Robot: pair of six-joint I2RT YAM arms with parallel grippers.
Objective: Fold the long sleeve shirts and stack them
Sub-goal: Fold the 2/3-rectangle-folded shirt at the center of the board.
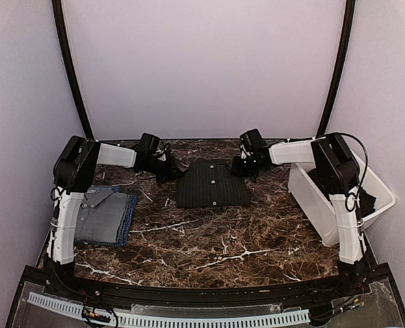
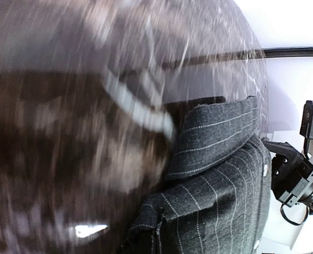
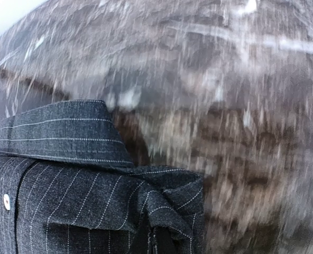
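Folded charcoal-black pinstriped button-up shirt (image 1: 212, 184): flat, collar to far side, far-centre of dark marble tabletop (image 1: 209, 253) | left gripper (image 1: 168, 169): clenched, just beside its left shoulder | right gripper (image 1: 241, 166): clenched, at its right shoulder | plain grey shirt (image 1: 100, 212): folded atop blue shirt (image 1: 129, 219), left edge | white plastic tub (image 1: 310, 201): right edge.

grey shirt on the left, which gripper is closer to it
Left. The left gripper is just beyond the grey shirt, by the pinstripe shirt's left corner; the right gripper is across that shirt.
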